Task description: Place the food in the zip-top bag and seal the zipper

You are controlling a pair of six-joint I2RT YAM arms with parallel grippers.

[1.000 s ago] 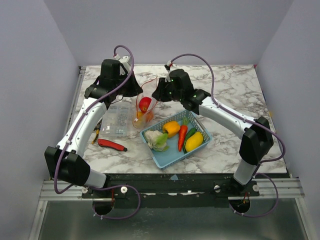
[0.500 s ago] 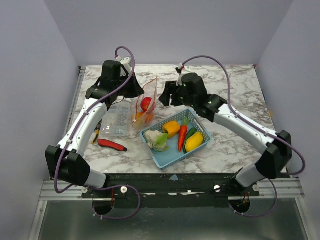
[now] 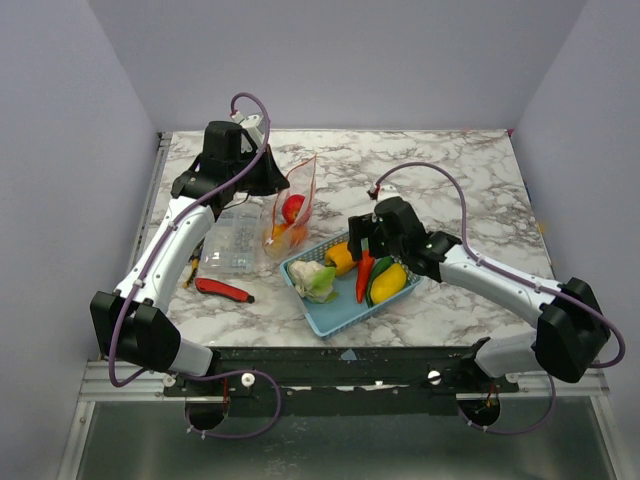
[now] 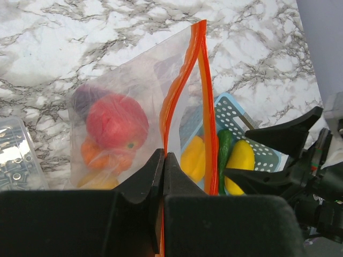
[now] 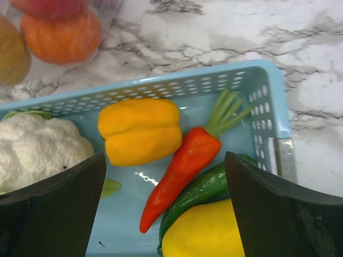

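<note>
My left gripper is shut on the orange zipper and holds the zip-top bag upright with its mouth slightly parted. Inside the bag lie a red fruit, an orange one and a purple one. My right gripper hangs open over the blue basket with nothing between its fingers. Below it lie an orange-yellow pepper, a red chili, a green vegetable, a yellow fruit and a cauliflower.
A clear rigid box with small parts stands left of the bag. A red-and-black tool lies in front of that box. The basket sits close to the table's near edge.
My right gripper has moved away from the bag's mouth, come nearer and lower over the basket, and opened wide. The left gripper and the bag have stayed in place.
</note>
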